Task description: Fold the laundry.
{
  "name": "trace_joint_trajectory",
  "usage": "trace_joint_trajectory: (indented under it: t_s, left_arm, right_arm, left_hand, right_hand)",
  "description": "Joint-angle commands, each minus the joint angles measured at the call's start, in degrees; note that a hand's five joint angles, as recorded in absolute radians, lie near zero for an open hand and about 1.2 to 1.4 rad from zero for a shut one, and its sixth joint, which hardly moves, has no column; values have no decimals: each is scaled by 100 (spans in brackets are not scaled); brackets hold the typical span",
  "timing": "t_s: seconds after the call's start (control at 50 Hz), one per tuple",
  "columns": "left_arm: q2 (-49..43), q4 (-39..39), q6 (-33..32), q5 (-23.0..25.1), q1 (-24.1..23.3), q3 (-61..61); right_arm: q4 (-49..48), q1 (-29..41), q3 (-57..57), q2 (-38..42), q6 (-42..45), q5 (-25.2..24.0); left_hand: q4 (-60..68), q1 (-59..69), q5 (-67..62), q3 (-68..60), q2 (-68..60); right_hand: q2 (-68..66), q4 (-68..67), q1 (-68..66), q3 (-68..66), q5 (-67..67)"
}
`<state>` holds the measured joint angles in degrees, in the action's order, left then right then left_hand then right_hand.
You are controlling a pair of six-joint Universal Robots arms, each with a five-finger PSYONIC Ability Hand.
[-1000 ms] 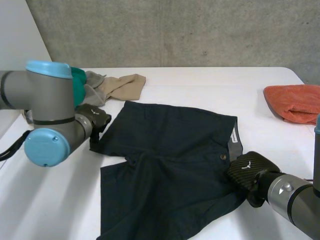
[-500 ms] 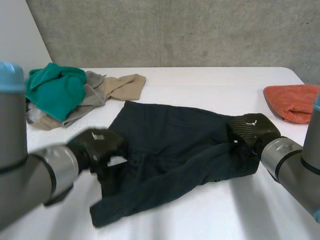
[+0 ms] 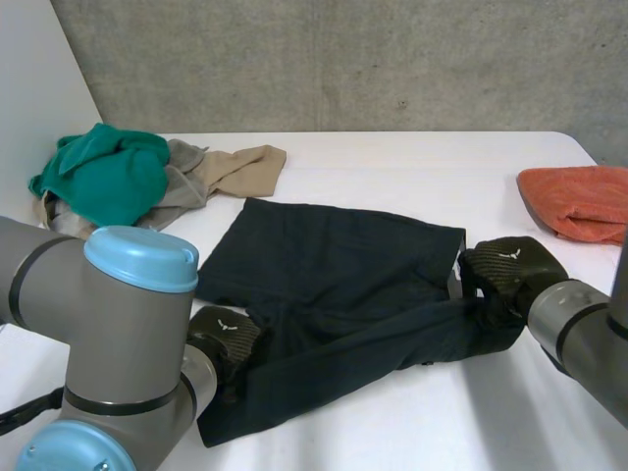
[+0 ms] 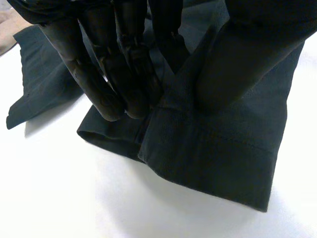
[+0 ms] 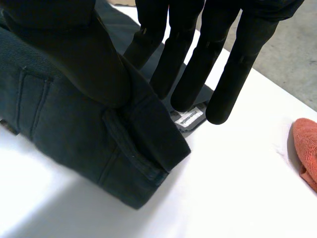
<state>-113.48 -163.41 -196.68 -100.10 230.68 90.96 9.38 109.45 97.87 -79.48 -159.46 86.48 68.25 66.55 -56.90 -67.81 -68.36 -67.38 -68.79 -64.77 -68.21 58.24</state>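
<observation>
Dark navy shorts (image 3: 334, 285) lie across the middle of the white table (image 3: 392, 157), the near half partly lifted toward the far half. My left hand (image 3: 224, 339) is at the leg end. In the left wrist view its fingers (image 4: 109, 74) and thumb pinch a fold of the shorts (image 4: 223, 148) just behind the hem. My right hand (image 3: 510, 270) is at the waistband end. There the thumb (image 5: 74, 54) presses the folded waistband of the shorts (image 5: 74, 129) against straight fingers, beside a white label (image 5: 190, 118).
A pile of green, grey and tan clothes (image 3: 103, 177) sits at the back left corner. An orange cloth (image 3: 579, 201) lies at the right edge, also seen past my right fingertips (image 5: 307, 148). Bare table lies in front of the shorts.
The shorts lay spread flat; now the near half is partly lifted toward the far half. My right hand carried the waistband corner away from me. My left hand moved to the near leg hem and closed on it.
</observation>
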Motion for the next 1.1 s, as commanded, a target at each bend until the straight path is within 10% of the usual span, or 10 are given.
trace_joint_trajectory:
  t_s: [0.02,0.2,0.48,0.82,0.88,0.92,1.1]
  left_arm:
    - [203,300,-292,350,-67,220]
    - [959,2154,-1232,1203,-103,599]
    - [-312,531,-1891,334,451,-2131]
    - [-3706,-174,-2569,175,733,-6668]
    - [-3769,-209,-2507,228,671,-6811]
    - [-3734,-393,-2385,342,619,-6776]
    - [-2707,-745,-1691,360,610,-5591]
  right_arm:
    - [923,-318,303,-506,1423,-851]
    - [2910,-1601,918,-631,4958,-1765]
    - [779,-601,-679,617,1816,-1197]
    - [-2834,208,-2570,3051,1795,703]
    - [-3074,235,-2711,3263,1840,686]
    - [-3232,270,-2878,3413,1779,773]
    - [-1548,121,-2615,2527,769,590]
  left_hand:
    - [1175,1345,-1310,-1219,-1164]
    - [1175,1345,-1310,-1219,-1164]
    - [1175,1345,-1310,-1219,-1164]
    - [1175,1345,-1310,-1219,-1164]
    - [1175,1345,-1310,-1219,-1164]
    - [-5825,-5655,5690,5781,5836]
    - [-5825,-5655,5690,5781,5836]
  right_hand:
    - [-1262,-1121,-1523,-1179,1176]
    - [-1262,-1121,-1523,-1179,1176]
    - [-1262,-1121,-1523,-1179,1176]
    - [-1262,-1121,-1523,-1179,1176]
    - [2039,2180,1777,2121,-2125]
    - [5738,5879,5477,5821,-5824]
    - [5738,5879,5477,5821,-5824]
